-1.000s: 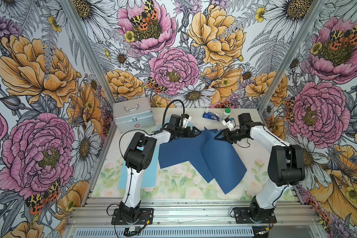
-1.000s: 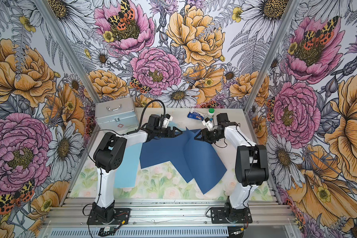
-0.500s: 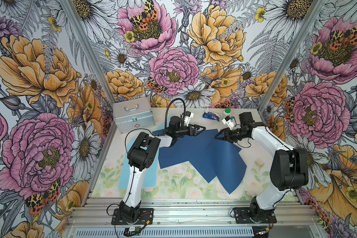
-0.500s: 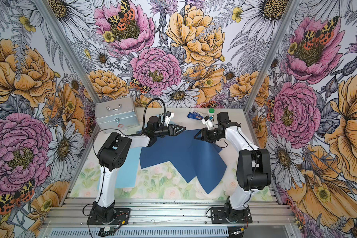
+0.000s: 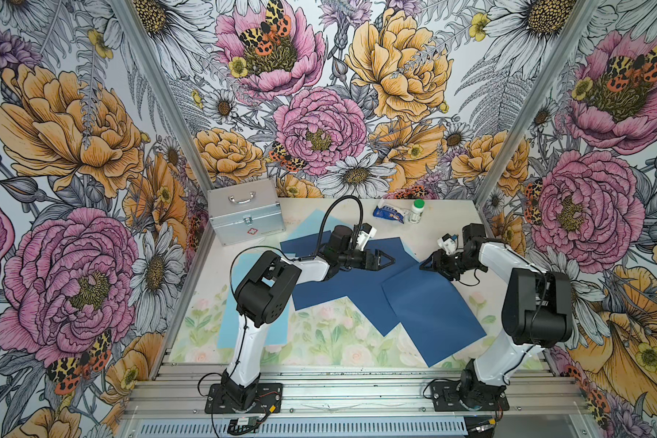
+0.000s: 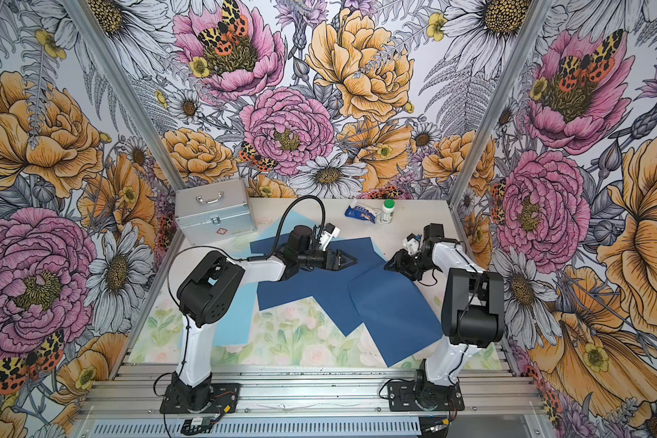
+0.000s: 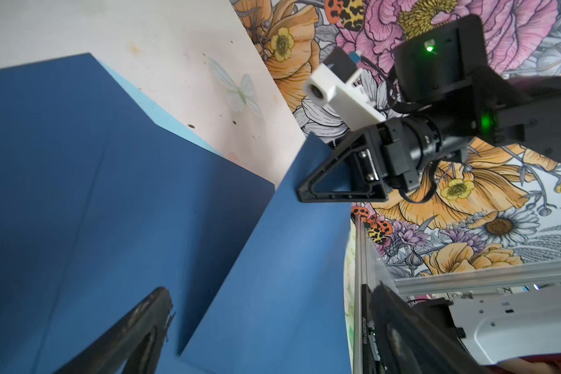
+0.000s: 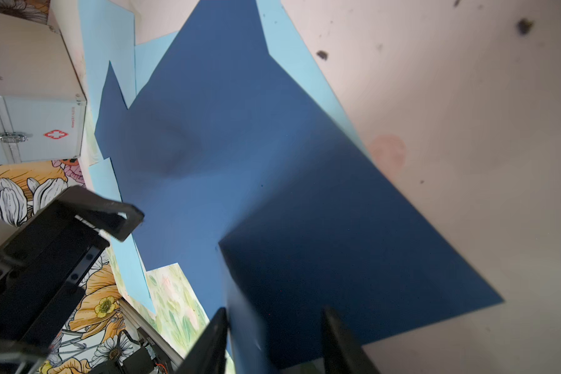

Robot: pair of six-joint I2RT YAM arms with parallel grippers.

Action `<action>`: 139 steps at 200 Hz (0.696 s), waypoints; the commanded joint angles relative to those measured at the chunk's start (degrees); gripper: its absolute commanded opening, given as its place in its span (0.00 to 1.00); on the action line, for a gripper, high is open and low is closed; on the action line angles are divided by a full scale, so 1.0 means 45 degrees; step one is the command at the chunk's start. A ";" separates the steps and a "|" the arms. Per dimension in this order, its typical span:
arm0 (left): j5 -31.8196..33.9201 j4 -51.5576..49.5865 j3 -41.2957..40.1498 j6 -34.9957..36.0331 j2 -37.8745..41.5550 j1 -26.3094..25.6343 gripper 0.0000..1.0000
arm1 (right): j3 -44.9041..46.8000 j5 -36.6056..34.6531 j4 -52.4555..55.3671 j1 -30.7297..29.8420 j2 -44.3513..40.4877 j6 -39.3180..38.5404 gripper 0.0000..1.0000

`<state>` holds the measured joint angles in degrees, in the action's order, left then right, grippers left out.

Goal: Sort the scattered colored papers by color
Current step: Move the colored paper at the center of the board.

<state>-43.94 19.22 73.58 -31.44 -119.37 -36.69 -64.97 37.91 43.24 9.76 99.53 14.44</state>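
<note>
Silver case [image 5: 246, 216] at the far left corner of the tabletop [image 5: 448, 220], upright, latch facing forward. Light blue sheet [image 5: 231, 322] lies flat along the left edge, partly under the left arm; another light blue sheet [image 5: 307, 226] shows behind the navy ones, near the case. Navy sheets [image 5: 342, 282] overlap in the middle of the tabletop, fanned at different angles. Left tool [image 5: 385, 261] hovers over them with jaws spread wide, nothing between them; in the left wrist view both fingers show clearly, the left one above navy paper. Further right, the front navy sheet [image 5: 433, 314] runs diagonally toward the near edge, overlapping the middle pile. Right tool [image 5: 429, 262] sits at this sheet's far corner; in the right wrist view the sheet's corner [image 8: 243, 323] stands raised between the two fingers [image 8: 208, 343], jaws partly apart, and I cannot tell whether they pinch it. At the back right, a blue-and-white packet [image 5: 389, 213] lies just beside a small green-capped bottle [image 5: 417, 211], both apart from the sheets.
</note>
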 commanded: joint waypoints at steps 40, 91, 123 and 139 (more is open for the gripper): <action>0.0350 -0.1915 0.0480 0.0798 0.0358 -0.0531 0.99 | 0.0072 -0.1110 -0.0257 0.1439 0.0735 0.0357 0.53; 0.0745 -0.3903 0.2332 0.1371 -0.0179 -0.2477 0.99 | -0.1050 -0.2882 -0.0314 0.2362 0.1468 0.0766 0.53; 0.0450 -0.4505 0.3893 0.1344 -0.1318 -0.3358 0.99 | -0.2085 -0.4509 -0.0274 0.2449 0.1817 0.1134 0.71; 0.0086 -0.4571 0.4756 0.1173 -0.2082 -0.3572 0.99 | -0.2482 -0.4439 -0.0247 0.2458 0.1988 0.1262 0.72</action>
<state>-41.80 1.85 90.65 -26.98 -123.44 -52.16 -72.58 22.17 42.85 20.71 107.42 18.61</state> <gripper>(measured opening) 0.986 0.709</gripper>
